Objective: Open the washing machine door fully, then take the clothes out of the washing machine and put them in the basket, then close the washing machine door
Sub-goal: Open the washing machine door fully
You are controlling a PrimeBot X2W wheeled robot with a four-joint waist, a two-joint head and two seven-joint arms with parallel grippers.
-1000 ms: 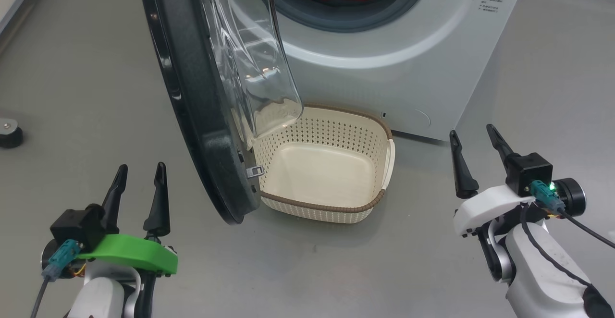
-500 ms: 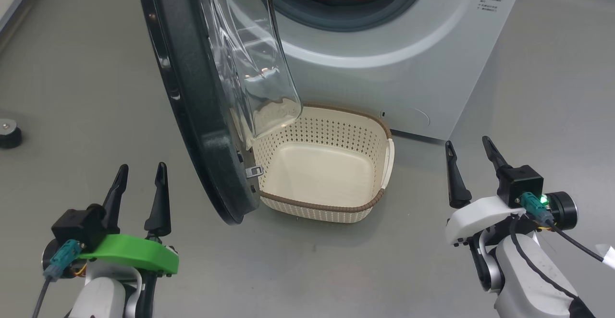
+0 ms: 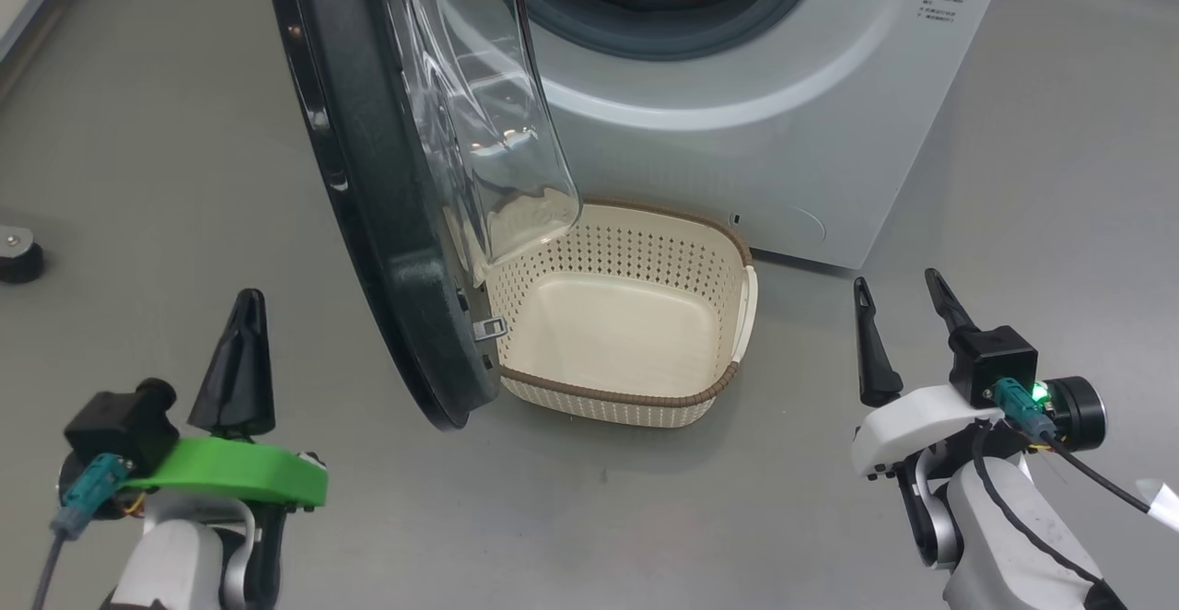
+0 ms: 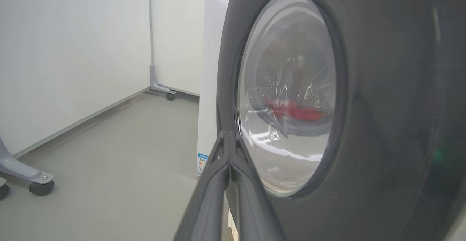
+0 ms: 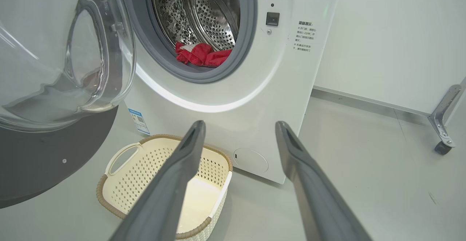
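Glossy grey floor (image 3: 138, 131), white wall panels (image 4: 72, 33), castered metal feet (image 4: 22, 173).

The plain grey floor (image 3: 147, 149) bears the white washing machine (image 3: 792, 112) at twelve o'clock in the head view. The empty cream basket (image 3: 636, 396) stands on the floor just in front of it, near the centre. A small black round object (image 3: 18, 262) sits at nine o'clock, well apart from both.

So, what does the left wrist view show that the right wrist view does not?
Left wrist view: the washing machine door's black outer face, with the shut left gripper before it. Right wrist view: the empty basket and the open right gripper. Both: the door's glass and the red clothes in the washing machine.
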